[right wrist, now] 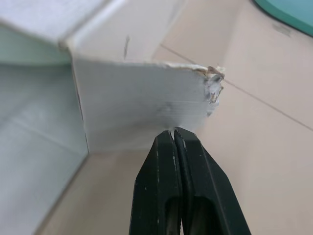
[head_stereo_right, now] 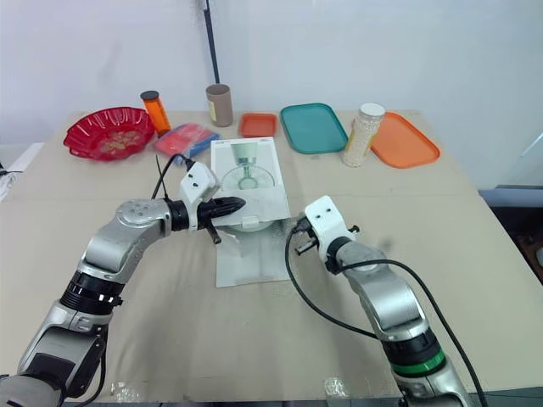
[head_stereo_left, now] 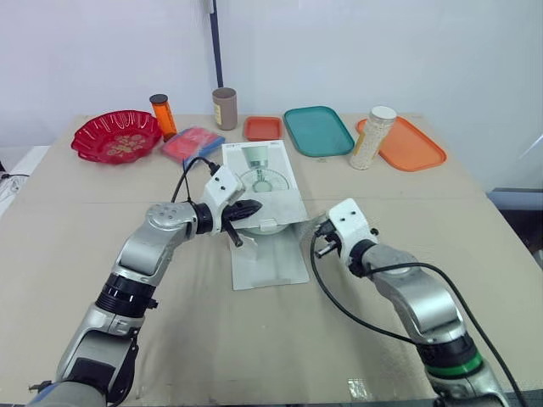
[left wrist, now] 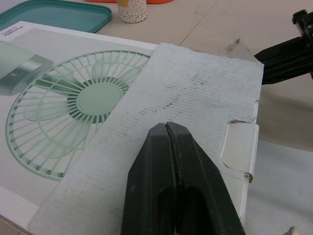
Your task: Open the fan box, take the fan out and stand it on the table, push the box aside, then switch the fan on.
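Observation:
The white fan box (head_stereo_left: pixel 259 170), printed with a green fan, lies flat in the middle of the table. Its near end is open, and a long flap (head_stereo_left: pixel 270 264) is spread on the table toward me. My left gripper (head_stereo_left: pixel 254 207) is shut, its tips resting on a corrugated flap (left wrist: pixel 195 93) folded back over the box top. My right gripper (head_stereo_left: pixel 321 241) is shut at the box's near right corner, tips (right wrist: pixel 174 130) touching the edge of a side flap (right wrist: pixel 142 105). The fan itself is partly visible in the open end.
Along the back of the table stand a red bowl (head_stereo_left: pixel 116 136), an orange bottle (head_stereo_left: pixel 163 114), a brown cup (head_stereo_left: pixel 225 108), a pink packet (head_stereo_left: pixel 191 142), a small orange tray (head_stereo_left: pixel 263 127), a teal tray (head_stereo_left: pixel 318 130), a jar (head_stereo_left: pixel 373 136) and an orange tray (head_stereo_left: pixel 413 144).

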